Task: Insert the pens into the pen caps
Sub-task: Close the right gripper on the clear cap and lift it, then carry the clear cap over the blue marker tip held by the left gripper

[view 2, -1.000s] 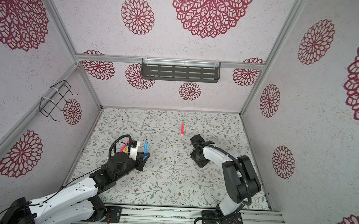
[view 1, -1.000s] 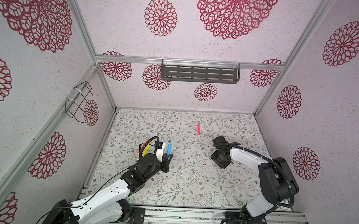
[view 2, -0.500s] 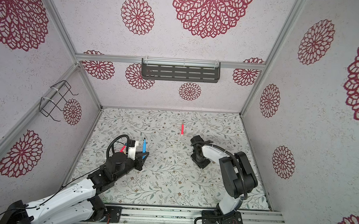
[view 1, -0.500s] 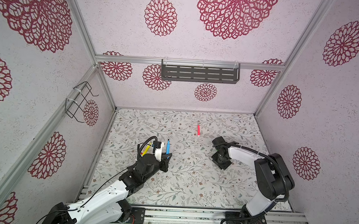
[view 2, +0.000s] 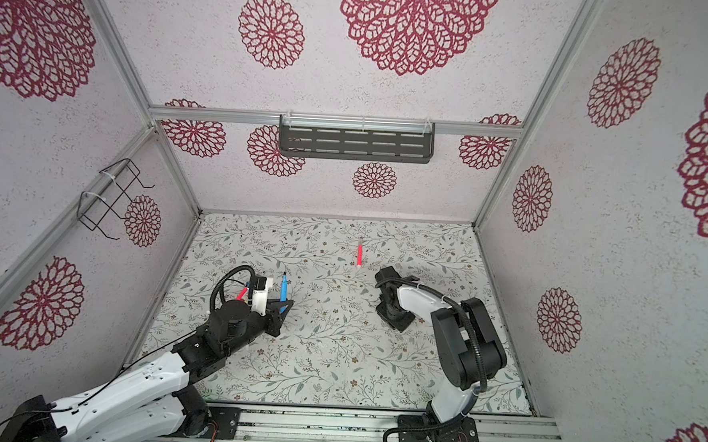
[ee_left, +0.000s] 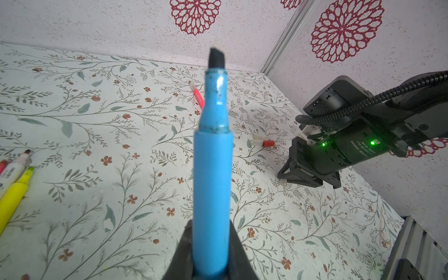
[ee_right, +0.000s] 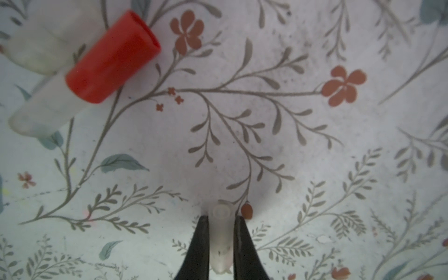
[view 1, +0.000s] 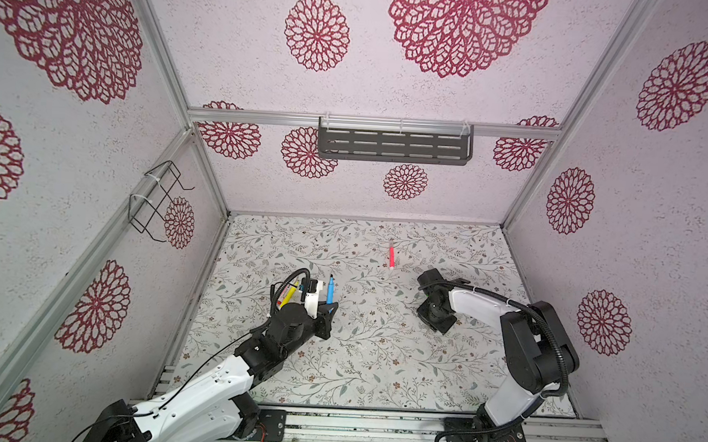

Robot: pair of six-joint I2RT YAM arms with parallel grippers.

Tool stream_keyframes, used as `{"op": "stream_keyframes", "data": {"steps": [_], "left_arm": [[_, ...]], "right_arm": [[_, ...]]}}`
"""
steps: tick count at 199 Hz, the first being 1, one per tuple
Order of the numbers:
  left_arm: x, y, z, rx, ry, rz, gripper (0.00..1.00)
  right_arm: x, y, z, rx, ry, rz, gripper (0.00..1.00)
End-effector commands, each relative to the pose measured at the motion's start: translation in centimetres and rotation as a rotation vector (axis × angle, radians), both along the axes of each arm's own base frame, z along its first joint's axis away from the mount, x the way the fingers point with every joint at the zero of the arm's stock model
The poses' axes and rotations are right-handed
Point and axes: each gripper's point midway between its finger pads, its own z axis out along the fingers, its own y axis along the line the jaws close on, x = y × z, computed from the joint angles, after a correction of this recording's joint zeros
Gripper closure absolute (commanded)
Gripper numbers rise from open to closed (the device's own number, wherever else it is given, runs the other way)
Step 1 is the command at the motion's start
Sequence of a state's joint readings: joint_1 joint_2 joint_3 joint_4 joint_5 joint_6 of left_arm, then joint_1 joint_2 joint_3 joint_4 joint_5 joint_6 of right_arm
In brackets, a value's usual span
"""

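The slim blue plastic marker pen is clamped at its rear barrel by the left gripper. A tiny pale translucent tube cap is pinched by the right gripper at the floral mat. Both are judged light, stiff, slippery; mid-wall holds are advised.

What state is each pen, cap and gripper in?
Blue marker pen: uncapped, gripped.
Left gripper: shut on blue marker pen.
Pale translucent tube cap: gripped.
Right gripper: shut on that cap.
Red tube cap: lying loose.
Pink marker pen: lying loose.
Yellow marker pen: lying uncapped.
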State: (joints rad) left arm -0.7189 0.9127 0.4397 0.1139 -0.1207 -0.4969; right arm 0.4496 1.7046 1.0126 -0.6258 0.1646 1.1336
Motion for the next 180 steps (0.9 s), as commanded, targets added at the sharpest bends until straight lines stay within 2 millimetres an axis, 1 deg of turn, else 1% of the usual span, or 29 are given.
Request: {"op": "stream_keyframes", "data": {"steps": [1, 27, 46, 54, 59, 70, 74, 78, 94, 112, 131, 144, 162, 180], "left_arm": [[0.2, 0.2, 0.9, -0.006, -0.021, 0.005, 1.0], [0.2, 0.0, 1.3, -0.023, -0.036, -0.002, 1.0], [0.3, -0.6, 1.8, -0.034, -0.041, -0.022, 1.0], [0.3, -0.8, 2.0, -0.041, -0.041, -0.03, 1.0], [0.3, -0.9, 2.0, -0.044, -0.037, -0.036, 1.0], [0.2, -1.2, 2.1, -0.06, -0.033, -0.05, 1.0], [0.1, -1.4, 2.2, -0.067, -0.031, -0.056, 1.0], [0.0, -1.5, 2.2, -0.073, -0.031, -0.066, 1.0], [-0.5, -2.7, 2.7, -0.102, -0.036, -0.128, 1.0], [-1.5, -4.6, 3.5, -0.14, -0.047, -0.218, 1.0], [-2.3, -6.8, 4.3, -0.171, -0.061, -0.294, 1.0], [-2.7, -8.0, 4.5, -0.188, -0.064, -0.33, 1.0], [-2.9, -9.2, 4.7, -0.206, -0.068, -0.355, 1.0], [-3.1, -10.1, 4.6, -0.215, -0.064, -0.374, 1.0]], "right_arm": [[2.2, 0.0, 5.2, -0.084, -0.146, 0.104, 1.0], [4.5, 1.9, 11.3, -0.054, -0.347, 0.254, 1.0], [5.4, 4.7, 16.1, 0.04, -0.557, 0.465, 1.0], [5.2, 6.0, 17.9, 0.097, -0.658, 0.554, 1.0], [4.8, 7.1, 19.0, 0.145, -0.721, 0.616, 1.0], [3.8, 8.6, 22.0, 0.226, -0.879, 0.721, 1.0], [3.4, 9.0, 22.6, 0.25, -0.923, 0.746, 1.0], [3.0, 9.2, 23.8, 0.27, -0.98, 0.767, 1.0], [1.6, 9.7, 26.4, 0.325, -1.126, 0.812, 1.0], [0.3, 10.5, 28.6, 0.394, -1.243, 0.869, 1.0], [-0.9, 11.8, 30.4, 0.49, -1.318, 0.934, 1.0], [-1.4, 12.6, 31.2, 0.559, -1.349, 0.969, 1.0], [-1.9, 13.2, 32.5, 0.646, -1.417, 0.973, 1.0], [-1.9, 13.7, 32.9, 0.707, -1.446, 0.974, 1.0]]}}
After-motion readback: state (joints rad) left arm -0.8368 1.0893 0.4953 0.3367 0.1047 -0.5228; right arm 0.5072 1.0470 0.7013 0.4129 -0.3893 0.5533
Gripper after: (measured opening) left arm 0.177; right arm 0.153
